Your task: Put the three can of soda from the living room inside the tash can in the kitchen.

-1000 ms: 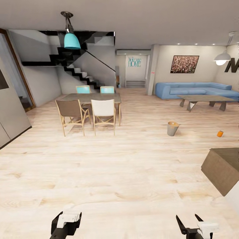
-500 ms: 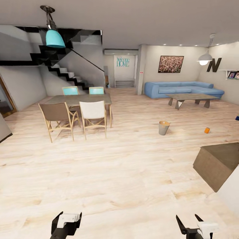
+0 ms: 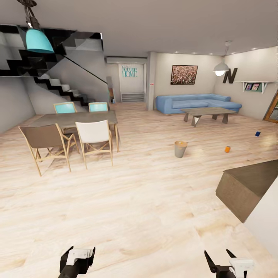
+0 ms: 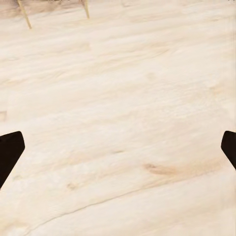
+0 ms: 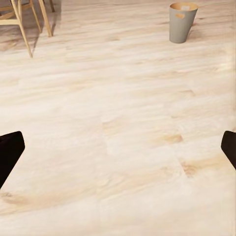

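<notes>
Heading for the cans with both grippers wide open, holding nothing.
I'd steer past the tash can (image 3: 180,148) toward the orange can (image 3: 227,149), blue can (image 3: 257,133) beyond, skirting the bench (image 3: 247,189).

In the head view both arms were cut off by the bottom edge: the left gripper (image 3: 77,258) showed just its white and black top, the right gripper (image 3: 221,259) its dark fingertips. In each wrist view the fingers (image 4: 10,153) were only dark corners at the picture's sides. The orange can (image 3: 227,149) and the blue can (image 3: 257,133) were too small to tell any detail. The dark wooden bench (image 3: 247,187) ran out at the right edge, as did a wood-framed door (image 3: 272,108).
</notes>
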`<state>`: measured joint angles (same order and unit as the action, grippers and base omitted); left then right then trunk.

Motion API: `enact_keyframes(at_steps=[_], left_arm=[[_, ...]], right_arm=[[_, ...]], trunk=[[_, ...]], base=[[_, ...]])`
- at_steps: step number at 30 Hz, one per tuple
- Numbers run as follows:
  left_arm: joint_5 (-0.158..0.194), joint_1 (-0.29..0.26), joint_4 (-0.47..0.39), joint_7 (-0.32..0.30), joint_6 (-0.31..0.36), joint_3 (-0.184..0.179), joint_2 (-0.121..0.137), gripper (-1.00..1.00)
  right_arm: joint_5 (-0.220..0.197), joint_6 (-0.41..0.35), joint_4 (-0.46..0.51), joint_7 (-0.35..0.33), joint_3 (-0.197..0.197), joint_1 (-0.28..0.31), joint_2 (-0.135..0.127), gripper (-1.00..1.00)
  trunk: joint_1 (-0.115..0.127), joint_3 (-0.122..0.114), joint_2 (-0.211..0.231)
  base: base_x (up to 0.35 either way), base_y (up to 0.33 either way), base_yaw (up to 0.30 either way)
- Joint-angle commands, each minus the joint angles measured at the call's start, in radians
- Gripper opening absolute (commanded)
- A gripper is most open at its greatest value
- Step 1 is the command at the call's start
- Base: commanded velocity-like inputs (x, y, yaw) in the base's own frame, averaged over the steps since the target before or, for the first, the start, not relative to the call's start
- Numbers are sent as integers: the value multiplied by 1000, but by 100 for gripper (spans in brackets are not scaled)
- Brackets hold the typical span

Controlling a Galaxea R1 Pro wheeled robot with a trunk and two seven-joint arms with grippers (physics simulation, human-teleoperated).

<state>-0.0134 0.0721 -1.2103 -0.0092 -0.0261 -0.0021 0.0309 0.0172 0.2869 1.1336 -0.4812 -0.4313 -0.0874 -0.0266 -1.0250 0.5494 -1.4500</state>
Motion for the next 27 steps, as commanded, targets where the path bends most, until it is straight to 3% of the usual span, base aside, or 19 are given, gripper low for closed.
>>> enact_keyframes(at_steps=[1, 15, 27], left_arm=[[0, 0, 0, 0, 0, 0, 0, 100], [0, 0, 0, 0, 0, 0, 0, 100], [1, 0, 0, -1, 0, 3, 0, 100]], right_arm=[[0, 0, 0, 0, 0, 0, 1, 100], [1, 0, 0, 0, 0, 0, 4, 100], [3, 0, -7, -1, 0, 0, 4, 100]], trunk=[[0, 0, 0], [0, 14, 0], [0, 14, 0]], base=[[267, 99, -54], [269, 169, -13], [104, 44, -20]])
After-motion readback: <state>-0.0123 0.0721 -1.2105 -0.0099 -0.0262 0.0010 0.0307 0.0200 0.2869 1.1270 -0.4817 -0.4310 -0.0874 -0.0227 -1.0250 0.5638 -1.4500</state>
